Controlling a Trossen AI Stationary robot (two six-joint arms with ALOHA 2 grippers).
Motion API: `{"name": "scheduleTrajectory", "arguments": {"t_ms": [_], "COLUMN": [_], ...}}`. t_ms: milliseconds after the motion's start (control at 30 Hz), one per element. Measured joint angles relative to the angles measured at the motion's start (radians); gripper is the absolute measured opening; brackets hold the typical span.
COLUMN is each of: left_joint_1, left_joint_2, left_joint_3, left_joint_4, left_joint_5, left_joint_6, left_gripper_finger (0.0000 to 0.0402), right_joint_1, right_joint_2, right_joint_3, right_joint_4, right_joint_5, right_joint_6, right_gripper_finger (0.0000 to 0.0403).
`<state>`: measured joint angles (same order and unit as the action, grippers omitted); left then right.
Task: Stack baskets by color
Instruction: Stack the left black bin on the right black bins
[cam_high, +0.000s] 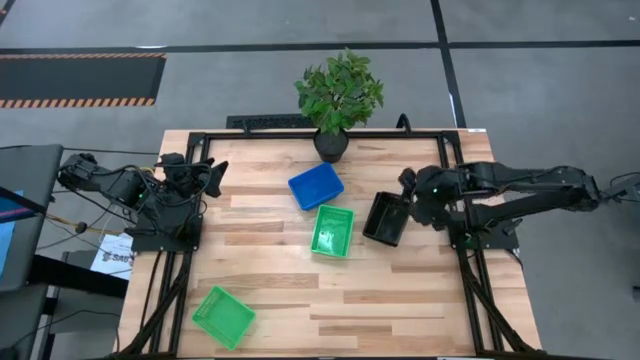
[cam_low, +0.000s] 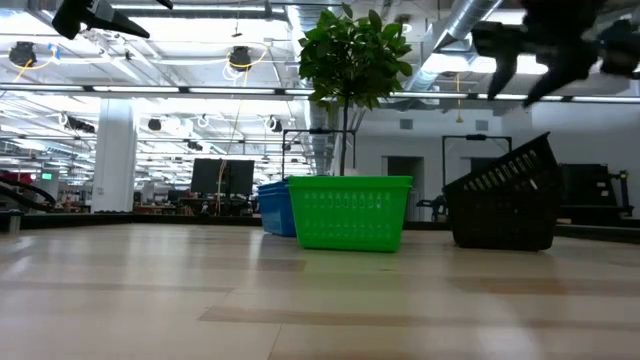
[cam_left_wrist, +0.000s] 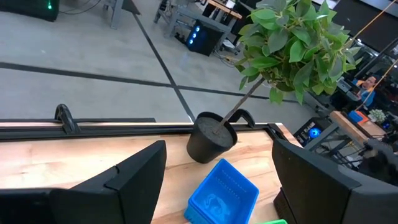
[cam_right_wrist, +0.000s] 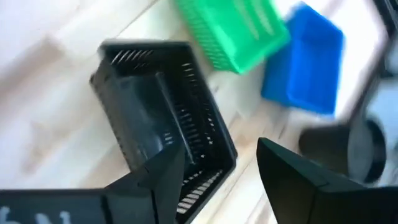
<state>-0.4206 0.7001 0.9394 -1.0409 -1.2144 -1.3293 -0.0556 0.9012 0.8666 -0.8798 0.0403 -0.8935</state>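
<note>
A black basket (cam_high: 386, 218) sits right of centre, and in the low view a second black one (cam_low: 500, 165) lies tilted in it, one end raised. My right gripper (cam_high: 408, 190) hangs open above it (cam_right_wrist: 217, 180), clear of it in the low view (cam_low: 535, 65). A green basket (cam_high: 332, 230) and a blue basket (cam_high: 316, 186) rest on the table at the centre. Another green basket (cam_high: 223, 316) lies near the front left. My left gripper (cam_high: 215, 178) waits open at the left, raised, with nothing between its fingers (cam_left_wrist: 217, 186).
A potted plant (cam_high: 340, 95) stands at the middle of the far edge, its black pot (cam_high: 331, 145) just behind the blue basket. A black frame (cam_high: 190, 140) runs round the table. Bare wood lies between the front green basket and the centre group.
</note>
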Motion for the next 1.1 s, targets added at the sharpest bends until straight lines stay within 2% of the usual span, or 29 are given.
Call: {"name": "scheduleTrajectory", "arguments": {"t_ms": [167, 267, 367, 433, 567, 633, 833, 1100], "left_joint_1": [0.000, 0.000, 0.000, 0.000, 0.016, 0.032, 0.073, 0.107], "left_joint_2": [0.000, 0.000, 0.000, 0.000, 0.000, -0.001, -0.001, -0.001], "left_joint_3": [0.000, 0.000, 0.000, 0.000, 0.000, 0.000, 0.000, 0.000], "left_joint_4": [0.000, 0.000, 0.000, 0.000, 0.000, 0.000, 0.000, 0.000], "left_joint_5": [0.000, 0.000, 0.000, -0.005, -0.035, -0.036, -0.023, 0.001], "left_joint_6": [-0.025, -0.067, -0.130, -0.159, -0.206, -0.226, -0.196, -0.144], "left_gripper_finger": [0.0281, 0.0281, 0.0281, 0.0281, 0.0281, 0.0281, 0.0281, 0.0281], "right_joint_1": [-0.021, -0.044, -0.066, -0.072, -0.069, -0.070, -0.007, 0.066], "right_joint_2": [-0.001, 0.000, 0.001, 0.005, 0.005, 0.003, 0.005, 0.118], "right_joint_3": [0.079, 0.082, 0.079, 0.079, 0.079, 0.078, 0.078, 0.078], "right_joint_4": [-0.102, -0.132, -0.231, -0.289, -0.436, -0.496, -0.488, -0.411], "right_joint_5": [0.009, 0.028, 0.077, 0.095, 0.169, 0.171, 0.171, 0.171], "right_joint_6": [0.428, 0.790, 1.209, 1.420, 1.734, 1.873, 2.156, 2.283], "right_gripper_finger": [0.0214, 0.0205, 0.0197, 0.0193, 0.0189, 0.0189, 0.0198, 0.0211]}}
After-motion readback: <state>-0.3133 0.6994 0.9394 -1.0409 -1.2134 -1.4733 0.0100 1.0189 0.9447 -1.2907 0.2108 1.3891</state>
